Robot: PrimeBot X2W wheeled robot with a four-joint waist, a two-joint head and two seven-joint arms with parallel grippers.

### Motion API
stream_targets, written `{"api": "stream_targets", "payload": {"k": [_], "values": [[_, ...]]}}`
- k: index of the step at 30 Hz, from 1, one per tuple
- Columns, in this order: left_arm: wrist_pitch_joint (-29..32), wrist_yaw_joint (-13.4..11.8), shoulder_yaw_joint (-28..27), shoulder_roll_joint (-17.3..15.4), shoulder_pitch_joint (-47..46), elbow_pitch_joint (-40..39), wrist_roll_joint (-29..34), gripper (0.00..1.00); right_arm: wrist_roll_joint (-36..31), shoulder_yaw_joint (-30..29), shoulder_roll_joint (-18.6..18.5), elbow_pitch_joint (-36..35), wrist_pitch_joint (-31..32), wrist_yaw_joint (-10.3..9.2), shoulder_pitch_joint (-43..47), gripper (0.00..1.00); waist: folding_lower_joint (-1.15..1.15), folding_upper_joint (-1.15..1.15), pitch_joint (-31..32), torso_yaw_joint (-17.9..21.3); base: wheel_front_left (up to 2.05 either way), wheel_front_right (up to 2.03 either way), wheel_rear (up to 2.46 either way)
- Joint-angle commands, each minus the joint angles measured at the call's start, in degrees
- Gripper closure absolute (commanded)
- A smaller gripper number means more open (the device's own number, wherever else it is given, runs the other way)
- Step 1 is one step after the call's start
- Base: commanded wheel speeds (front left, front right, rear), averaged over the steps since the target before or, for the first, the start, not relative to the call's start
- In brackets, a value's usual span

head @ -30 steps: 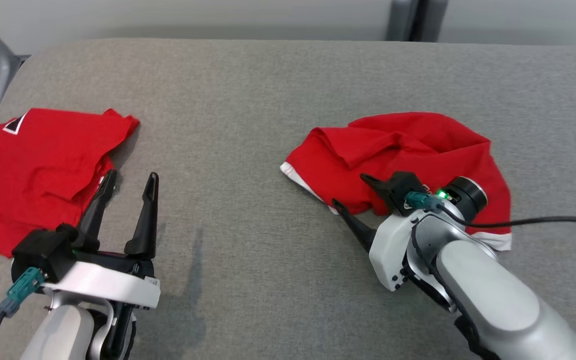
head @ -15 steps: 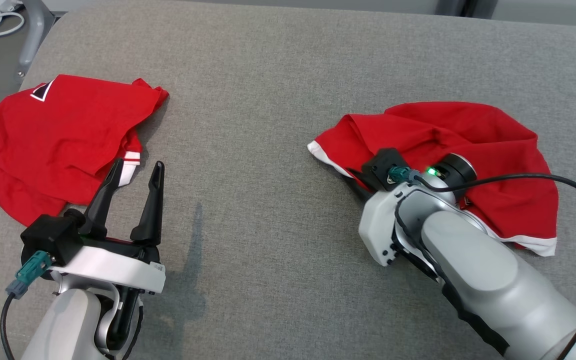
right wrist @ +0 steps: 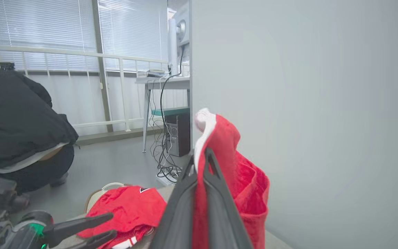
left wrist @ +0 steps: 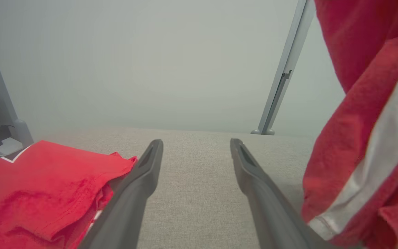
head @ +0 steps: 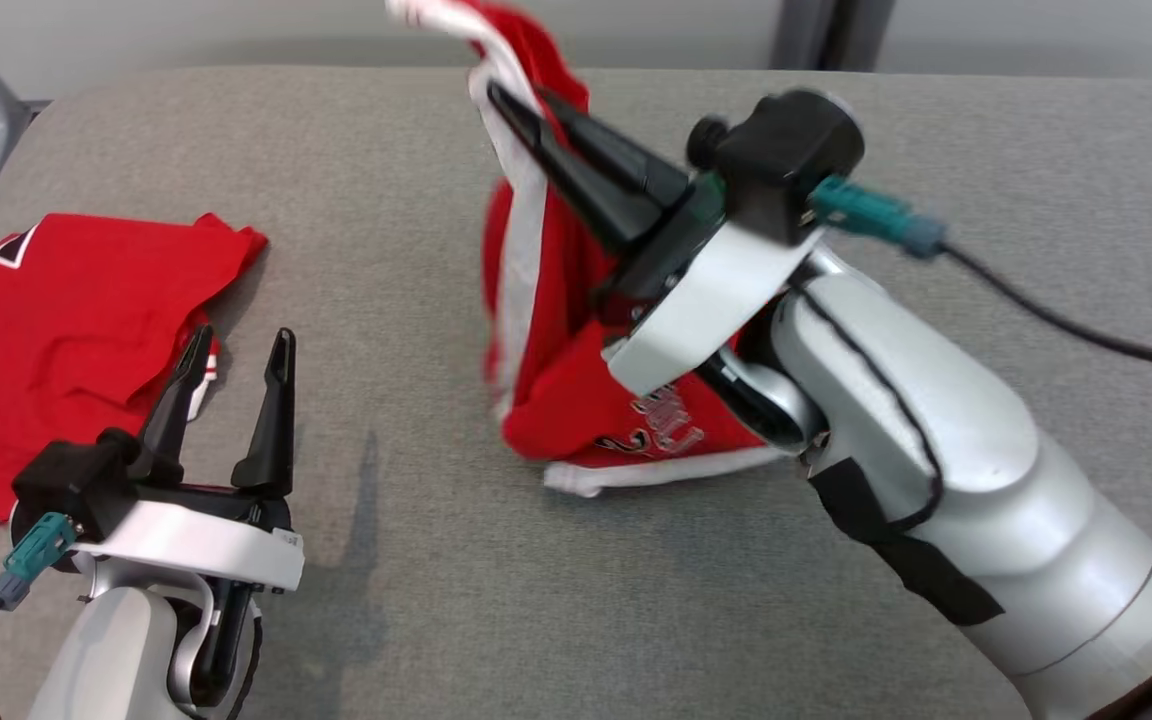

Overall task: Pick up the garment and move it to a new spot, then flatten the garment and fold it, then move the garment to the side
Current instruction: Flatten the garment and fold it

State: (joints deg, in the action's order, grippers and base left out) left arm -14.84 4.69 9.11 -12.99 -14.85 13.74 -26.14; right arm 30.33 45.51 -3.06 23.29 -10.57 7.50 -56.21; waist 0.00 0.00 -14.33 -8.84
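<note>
One garment (head: pixel 556 400) hangs pinched by its white trim in the right gripper (head: pixel 496 95), over the middle of the surface (head: pixel 386 150), hem touching; the left gripper (head: pixel 242 337) stands spread, empty. Pick-up is in hand; next, release it back onto the table.

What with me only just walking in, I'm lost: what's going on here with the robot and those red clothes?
The right gripper is shut on the white-trimmed edge of a red garment, holding it up over the grey table with its lower end drooping to about the surface. The left gripper sits open beside a second red garment lying on the table. A person in dark clothes crouches in the background.
</note>
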Motion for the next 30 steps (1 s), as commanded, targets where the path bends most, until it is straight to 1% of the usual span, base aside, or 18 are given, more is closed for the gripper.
{"api": "stream_targets", "payload": {"k": [1, 4, 7, 8, 9, 13, 14, 16, 19, 23, 24, 25, 26, 30], "values": [[-0.25, 0.23, -0.38, -0.23, 0.31, 0.05, 0.67, 0.00, 1.36, -1.29, -0.04, -1.53, -0.81, -0.01, -0.15, 1.00, 0.00, 0.00, 0.72, 1.41, 0.00, 0.00, 0.00], [-0.25, 0.35, -0.76, -0.22, 0.78, 0.05, 0.90, 0.00, 2.66, -6.10, -0.08, -4.71, -1.64, -0.01, 2.90, 1.00, 0.00, 0.00, 1.32, 2.85, 0.00, 0.00, 0.00], [-0.25, 0.55, -0.93, 0.06, 1.18, 0.09, 0.92, 0.00, 4.45, -11.56, -0.41, -6.11, -0.88, -0.01, 9.16, 1.00, 0.00, 0.00, 1.53, 3.89, 0.00, 0.00, 0.00], [-0.25, 0.62, -1.03, 0.05, 1.30, 0.05, 0.97, 0.00, 5.25, -13.64, -0.67, -6.12, -0.58, -0.01, 11.88, 1.00, 0.00, 0.00, 1.52, 4.25, 0.00, 0.00, 0.00], [-0.24, 0.76, -1.11, 0.13, 1.37, 0.02, 1.01, 0.00, 6.61, -17.66, -1.34, -5.80, -0.04, -0.01, 17.65, 1.00, 0.00, 0.00, 1.29, 4.88, 0.00, 0.00, 0.00], [-0.22, 0.88, -1.31, 0.06, 1.51, 0.17, 1.15, 0.00, 6.83, -25.38, -2.47, -4.23, -1.08, -0.01, 27.87, 1.00, 0.00, 0.00, 0.94, 6.00, 0.00, 0.00, 0.00], [-0.22, 0.88, -1.31, 0.06, 1.51, 0.17, 1.15, 0.00, 6.83, -25.38, -2.47, -4.23, -1.08, -0.01, 27.87, 1.00, 0.00, 0.00, 0.94, 6.00, 0.00, 0.00, 0.00], [-0.22, 0.99, -1.39, -0.11, 1.53, 0.21, 1.27, 0.00, 6.36, -28.22, -2.55, -3.24, -1.81, -0.01, 31.77, 1.00, 0.00, 0.00, 0.75, 6.60, 0.00, 0.00, 0.00], [-0.21, 1.08, -1.44, -0.40, 1.62, 0.31, 1.37, 0.00, 5.92, -30.59, -2.38, -1.97, -2.54, -0.01, 35.70, 1.00, 0.00, 0.00, 0.60, 7.54, 0.00, 0.00, 0.00], [-0.22, 1.13, -1.21, -0.75, 1.41, 0.64, 1.36, 0.00, 6.49, -31.93, -1.54, 0.71, -3.28, -0.01, 38.26, 1.00, 0.00, 0.00, 0.79, 8.16, 0.00, 0.00, 0.00], [-0.22, 1.12, -1.14, -0.75, 1.37, 0.69, 1.37, 0.00, 6.23, -31.76, -1.45, 1.55, -3.42, -0.01, 38.68, 0.77, 0.00, 0.00, 0.88, 8.23, 0.00, 0.00, 0.00], [-0.22, 1.14, -1.02, -0.77, 1.35, 0.72, 1.38, 0.00, 6.63, -31.53, -1.25, 2.30, -3.58, -0.01, 39.01, 0.09, 0.00, 0.00, 0.97, 8.27, 0.00, 0.00, 0.00], [-0.22, 1.14, -0.93, -0.80, 1.36, 0.77, 1.41, 0.00, 7.01, -31.30, -1.11, 3.02, -3.72, -0.01, 39.29, 0.00, 0.00, 0.00, 1.09, 8.31, 0.00, 0.00, 0.00], [-0.17, 1.08, -0.50, -0.83, 1.83, 1.03, 1.38, 0.00, 7.22, -30.55, -0.93, 4.95, -3.99, -0.01, 41.29, 0.00, 0.00, 0.00, 2.06, 8.25, 0.00, 0.00, 0.00]]}}
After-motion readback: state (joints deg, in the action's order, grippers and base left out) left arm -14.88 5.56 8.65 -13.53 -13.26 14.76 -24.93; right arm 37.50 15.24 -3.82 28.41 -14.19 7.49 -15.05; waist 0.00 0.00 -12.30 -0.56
